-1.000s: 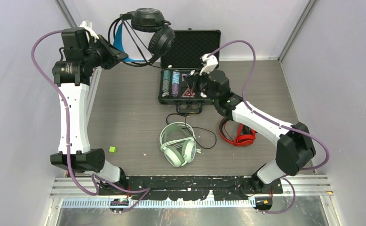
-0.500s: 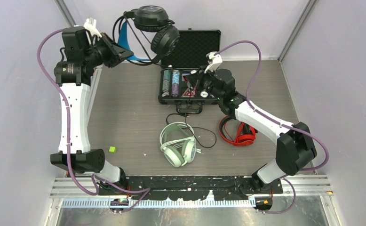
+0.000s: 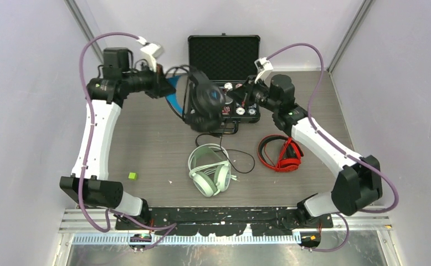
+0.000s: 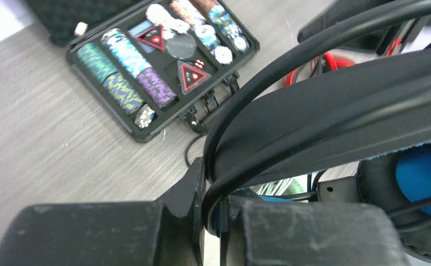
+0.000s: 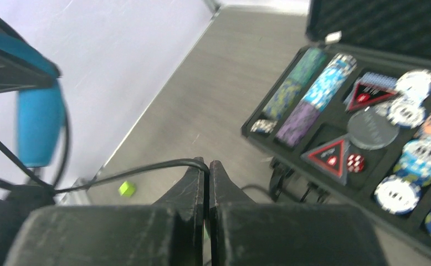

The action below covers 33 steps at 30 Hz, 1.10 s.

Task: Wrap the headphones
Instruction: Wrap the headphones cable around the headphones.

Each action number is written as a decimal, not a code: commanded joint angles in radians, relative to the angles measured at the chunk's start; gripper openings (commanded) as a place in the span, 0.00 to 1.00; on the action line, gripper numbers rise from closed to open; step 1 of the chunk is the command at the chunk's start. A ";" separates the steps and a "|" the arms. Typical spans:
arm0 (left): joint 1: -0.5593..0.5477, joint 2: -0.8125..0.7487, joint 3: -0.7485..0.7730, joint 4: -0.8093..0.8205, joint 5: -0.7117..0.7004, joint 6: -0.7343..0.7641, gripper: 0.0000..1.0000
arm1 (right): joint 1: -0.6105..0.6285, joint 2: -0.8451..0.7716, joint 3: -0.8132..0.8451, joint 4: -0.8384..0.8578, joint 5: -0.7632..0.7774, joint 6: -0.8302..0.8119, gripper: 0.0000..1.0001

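Black, blue-lined headphones (image 3: 205, 102) hang in the upper centre of the top view, above the open chip case (image 3: 224, 52), between the left gripper (image 3: 166, 88), clamped on their headband (image 4: 335, 105), and the right gripper (image 3: 240, 98), which pinches their black cable (image 5: 147, 167) just to their right.

Both arms shared one build: white shells over the long links, black housings at the joints. The left arm (image 3: 94, 138) and right arm (image 3: 318, 145) each carried a purple cable (image 3: 83, 55) looping free of the links, and a small white camera bracket (image 3: 152, 51) near the wrist. The jaws were matte black, lightly scuffed. A green dot on the right forearm was perhaps an indicator light (image 3: 288, 111).
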 commanded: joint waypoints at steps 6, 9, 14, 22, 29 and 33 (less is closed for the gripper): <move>-0.194 -0.048 0.024 -0.239 -0.169 0.683 0.00 | -0.097 -0.159 0.102 -0.331 -0.265 0.157 0.00; -0.254 -0.036 0.026 -0.252 -0.305 0.761 0.00 | -0.114 -0.173 0.121 -0.331 -0.350 0.243 0.01; -0.315 -0.028 -0.001 -0.197 -0.477 0.789 0.00 | -0.114 -0.177 0.137 -0.255 -0.505 0.405 0.01; -0.368 -0.029 -0.063 -0.156 -0.655 0.872 0.00 | -0.114 -0.192 0.111 -0.141 -0.569 0.533 0.00; -0.401 -0.032 -0.103 -0.105 -0.737 0.872 0.00 | -0.111 -0.180 0.051 0.186 -0.628 0.820 0.00; -0.403 0.007 -0.052 -0.123 -0.807 0.818 0.00 | -0.089 -0.183 0.040 0.199 -0.626 0.839 0.03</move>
